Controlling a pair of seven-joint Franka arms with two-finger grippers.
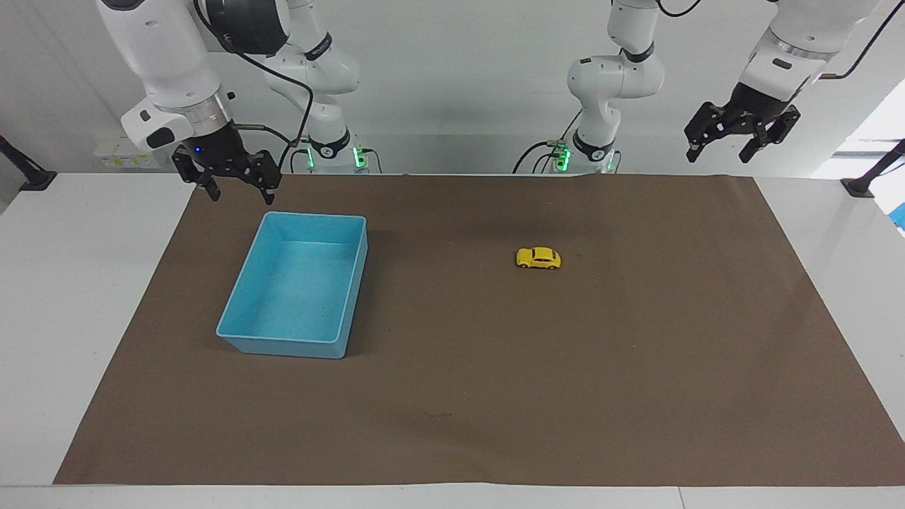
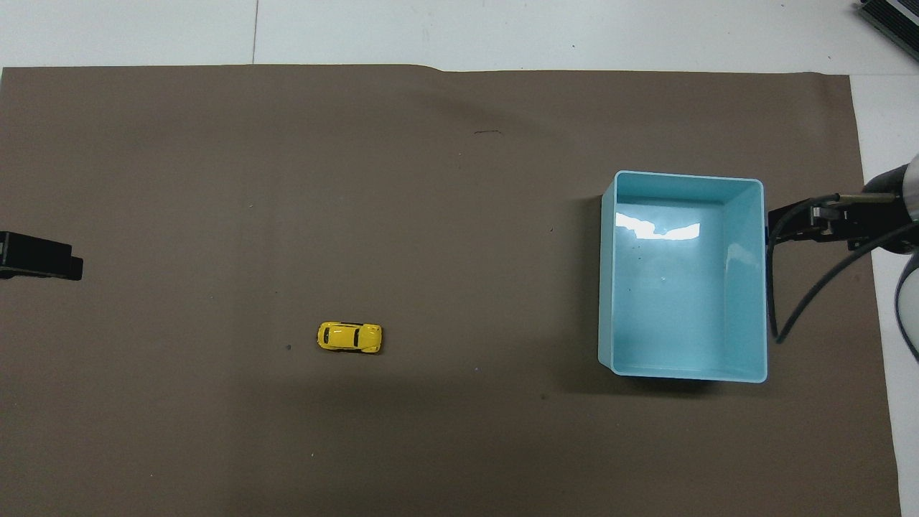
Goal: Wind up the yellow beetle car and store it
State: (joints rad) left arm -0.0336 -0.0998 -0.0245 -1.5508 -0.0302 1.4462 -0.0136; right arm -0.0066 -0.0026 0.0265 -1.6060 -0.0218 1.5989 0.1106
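One brown mat [image 1: 452,396], white table [image 1: 63,283], white wall [image 1: 459,78]

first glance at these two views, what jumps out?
The yellow beetle car sits alone on the brown mat, toward the left arm's end. The empty blue bin stands toward the right arm's end. Both tools hang open in the air: the right tool beside the bin, the left tool waiting.

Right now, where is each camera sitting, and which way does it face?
Facing view: high across the table, looking at both arms; right gripper hangs beside the empty light-blue plastic bin, left gripper waits raised.
Overhead view: above the robots' end, looking down; only gripper tips show.
Both share the bin, the brown paper mat and the tiny yellow beetle car.
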